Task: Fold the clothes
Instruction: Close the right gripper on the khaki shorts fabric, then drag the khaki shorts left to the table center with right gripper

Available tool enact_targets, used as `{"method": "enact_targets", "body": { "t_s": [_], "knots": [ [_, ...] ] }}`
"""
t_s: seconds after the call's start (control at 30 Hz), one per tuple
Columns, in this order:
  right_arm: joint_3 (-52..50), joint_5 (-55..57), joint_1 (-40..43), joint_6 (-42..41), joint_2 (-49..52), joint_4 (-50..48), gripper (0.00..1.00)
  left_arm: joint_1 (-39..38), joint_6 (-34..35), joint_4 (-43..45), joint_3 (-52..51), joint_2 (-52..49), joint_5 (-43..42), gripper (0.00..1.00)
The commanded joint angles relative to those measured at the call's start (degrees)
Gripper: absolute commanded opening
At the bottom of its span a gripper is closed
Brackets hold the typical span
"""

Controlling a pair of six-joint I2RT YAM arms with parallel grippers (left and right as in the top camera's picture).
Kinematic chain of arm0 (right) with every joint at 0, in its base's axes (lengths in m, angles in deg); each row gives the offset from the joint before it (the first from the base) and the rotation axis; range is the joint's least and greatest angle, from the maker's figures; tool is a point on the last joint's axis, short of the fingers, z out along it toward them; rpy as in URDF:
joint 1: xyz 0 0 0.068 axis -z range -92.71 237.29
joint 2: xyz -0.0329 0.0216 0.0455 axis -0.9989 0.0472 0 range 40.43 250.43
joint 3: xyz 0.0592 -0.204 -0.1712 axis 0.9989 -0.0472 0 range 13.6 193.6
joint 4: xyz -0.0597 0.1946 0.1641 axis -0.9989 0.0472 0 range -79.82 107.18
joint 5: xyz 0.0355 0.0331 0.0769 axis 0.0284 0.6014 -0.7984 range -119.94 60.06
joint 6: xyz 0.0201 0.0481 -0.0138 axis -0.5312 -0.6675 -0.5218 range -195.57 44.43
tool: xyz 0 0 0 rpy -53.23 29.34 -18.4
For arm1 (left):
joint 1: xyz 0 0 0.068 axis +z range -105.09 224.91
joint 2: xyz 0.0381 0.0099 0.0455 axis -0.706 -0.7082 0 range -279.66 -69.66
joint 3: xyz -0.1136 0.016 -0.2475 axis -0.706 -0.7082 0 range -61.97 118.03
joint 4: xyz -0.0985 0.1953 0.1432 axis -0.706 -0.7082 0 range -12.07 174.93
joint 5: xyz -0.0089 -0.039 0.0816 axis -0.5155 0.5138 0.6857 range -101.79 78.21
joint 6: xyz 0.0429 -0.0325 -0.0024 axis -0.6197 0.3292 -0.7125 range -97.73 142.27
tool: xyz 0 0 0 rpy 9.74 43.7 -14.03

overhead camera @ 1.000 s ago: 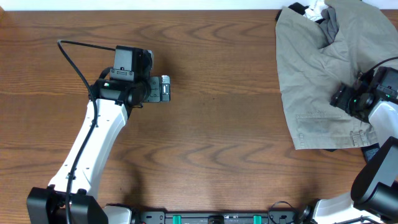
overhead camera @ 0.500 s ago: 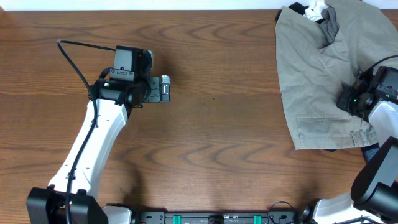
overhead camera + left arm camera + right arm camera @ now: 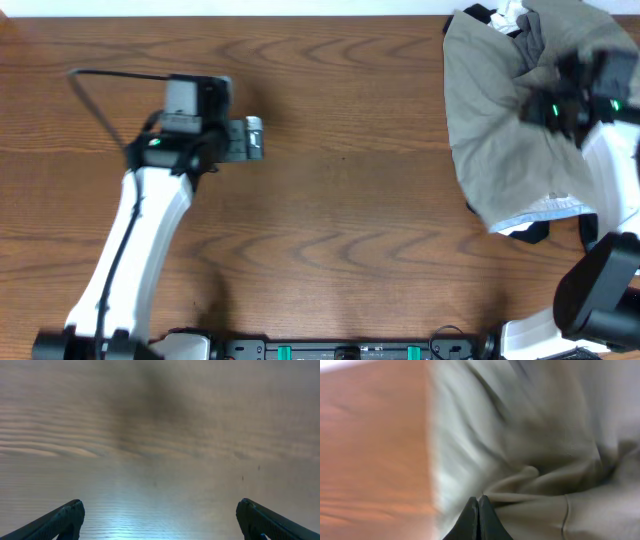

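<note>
The clothes [image 3: 490,110], a pale khaki-green garment, lie crumpled at the table's far right. My right gripper [image 3: 547,108] is over their middle, shut on a pinch of the fabric. The lower hem is drawn up, and whitish lining [image 3: 545,212] shows along it. In the right wrist view the shut gripper [image 3: 479,499] meets a raised fold of the clothes [image 3: 545,435], blurred by motion. My left gripper [image 3: 255,138] hangs open over bare wood at the left. In its own view the left gripper [image 3: 160,515] has nothing between its fingers.
A darker grey garment [image 3: 530,40] and something white [image 3: 510,12] lie at the back right corner. Black cloth [image 3: 527,232] pokes out under the clothes' near edge. The brown wooden table [image 3: 350,200] spreads between the arms.
My right gripper has shut on the clothes and moved toward the back, dragging the lower hem up with it. The left arm has shifted slightly left.
</note>
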Motion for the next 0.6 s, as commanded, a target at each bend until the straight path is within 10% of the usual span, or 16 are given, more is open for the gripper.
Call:
{"method": "enact_targets", "body": {
  "t_s": [0.0, 0.57],
  "knots": [
    [9.1, -3.4, -9.6, -1.3, -3.2, -2.1, 0.01, 3.4, -0.7, 0.3, 2.3, 6.2, 0.5, 0.98],
    [11.8, 1.7, -41.3, -10.4, 5.1, -33.9, 0.01, 12.2, -1.0, -6.7, 2.3, 13.0, 0.6, 0.98]
  ]
}}
